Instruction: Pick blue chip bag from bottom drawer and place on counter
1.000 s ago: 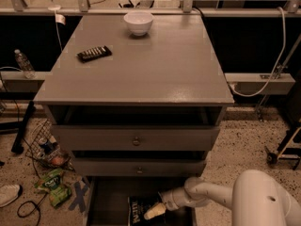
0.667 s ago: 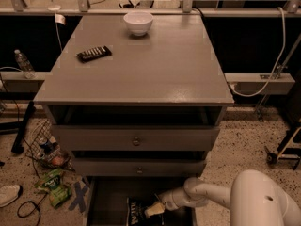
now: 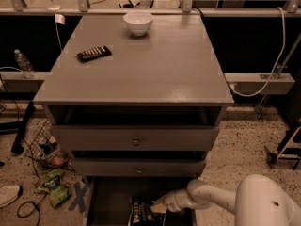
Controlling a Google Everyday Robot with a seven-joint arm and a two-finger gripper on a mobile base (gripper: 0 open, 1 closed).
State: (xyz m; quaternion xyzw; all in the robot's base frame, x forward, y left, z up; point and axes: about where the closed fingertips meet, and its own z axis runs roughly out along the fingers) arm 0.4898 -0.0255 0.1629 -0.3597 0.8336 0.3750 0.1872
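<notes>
The blue chip bag (image 3: 140,213) lies in the open bottom drawer (image 3: 108,197), dark with white lettering, at the frame's bottom edge and partly cut off. My gripper (image 3: 158,207) reaches into the drawer from the right on the white arm (image 3: 211,197) and sits at the bag's right top edge, touching it. The counter (image 3: 146,74), the cabinet's flat grey top, is above the two knobbed drawers.
A white bowl (image 3: 138,21) and a dark remote-like bar (image 3: 94,53) lie on the counter's far part. Green snack bags (image 3: 54,188), a wire basket (image 3: 44,145) and cables lie on the floor at left. A water bottle (image 3: 22,62) stands at far left.
My gripper has been closing and has stayed at the bag's right edge in the bottom drawer, shifting only slightly. The bag has not lifted.
</notes>
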